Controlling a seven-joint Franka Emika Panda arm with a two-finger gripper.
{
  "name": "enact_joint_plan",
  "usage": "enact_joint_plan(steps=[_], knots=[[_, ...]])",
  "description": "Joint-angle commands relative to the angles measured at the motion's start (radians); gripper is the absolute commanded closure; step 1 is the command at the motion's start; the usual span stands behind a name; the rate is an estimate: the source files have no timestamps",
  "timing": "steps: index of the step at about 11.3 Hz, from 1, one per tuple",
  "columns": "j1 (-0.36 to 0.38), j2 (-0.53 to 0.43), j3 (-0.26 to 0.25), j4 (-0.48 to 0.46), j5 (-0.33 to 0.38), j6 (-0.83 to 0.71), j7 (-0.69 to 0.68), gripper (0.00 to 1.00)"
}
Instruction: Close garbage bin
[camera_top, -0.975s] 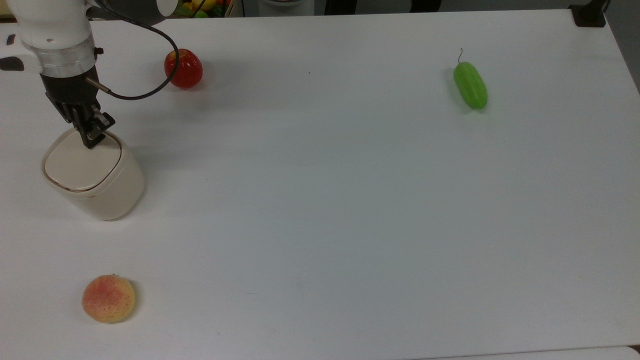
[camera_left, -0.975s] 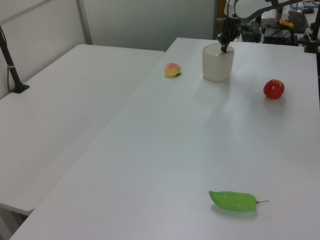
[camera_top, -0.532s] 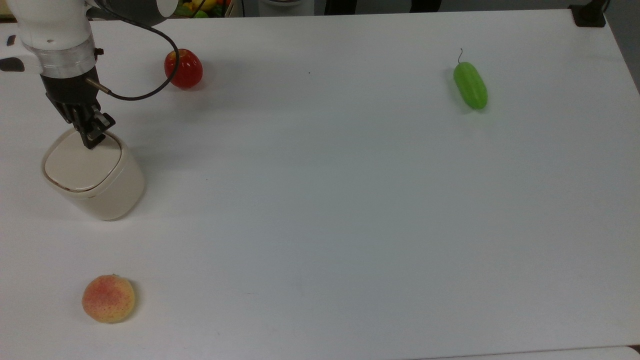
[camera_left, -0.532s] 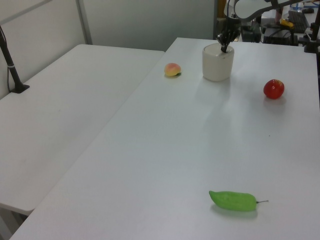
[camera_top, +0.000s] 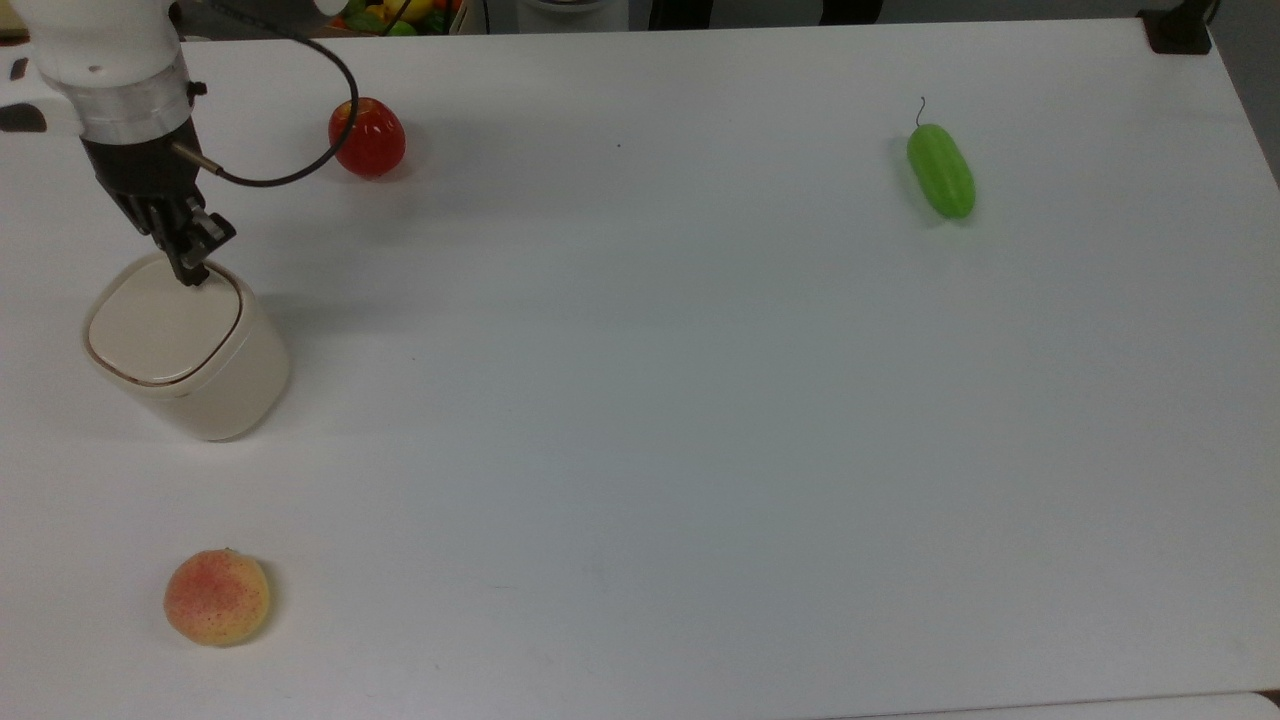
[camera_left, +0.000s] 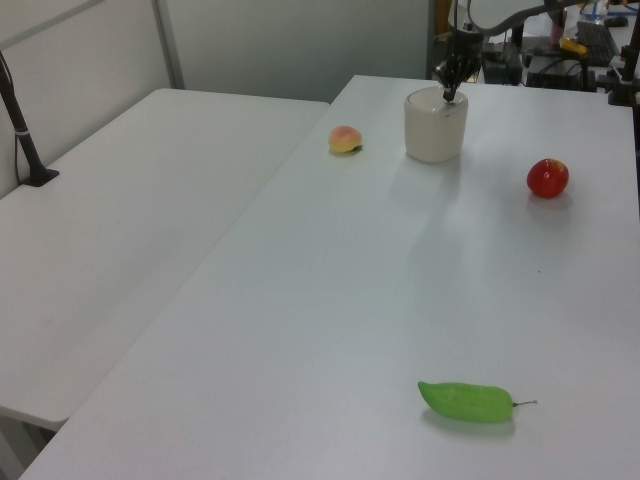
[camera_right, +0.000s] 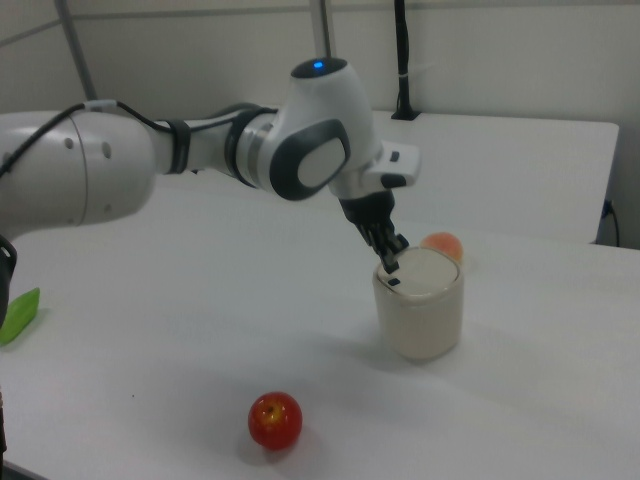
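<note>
Although our task is to close it, the cream, rounded plastic garbage bin (camera_top: 188, 350) already looks closed from where we stand: its flat lid (camera_top: 162, 322) lies level inside the rim, with only a thin dark seam around it in the top view. The bin stands upright near the top view's left edge of the white table (camera_top: 700, 400), between the red plastic apple (camera_top: 367, 137) and the orange-pink peach (camera_top: 217, 597), both well apart from it. In the right view the peach (camera_right: 442, 245) shows just behind the bin (camera_right: 419, 305) and the apple (camera_right: 275, 420) lies nearer the camera.

Our black two-finger gripper (camera_top: 190, 262) points down at the back edge of the lid, the edge nearer the apple. Its fingers appear drawn together into one narrow tip, gripping nothing. We cannot tell whether the tip touches the lid or hangs just above it; the right view puts the gripper (camera_right: 392, 262) at the lid's rim.

We judge the pressing done, or very nearly so. What is left is small: to confirm the lid has latched, then lift clear. The ribbed green toy cucumber (camera_top: 940, 170) lies far off and plays no part.
</note>
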Motion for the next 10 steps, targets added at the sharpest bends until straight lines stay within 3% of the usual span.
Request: enact_joint_plan(steps=[1,6,10], knots=[[0.091,-0.093,-0.007,0.002,0.018,-0.112,0.015,1.0],[0.261,-0.2,-0.007,-0.004,-0.005,-0.31,-0.014,1.0],[0.402,-0.283,-0.007,-0.027,-0.012,-0.504,-0.195,1.0]])
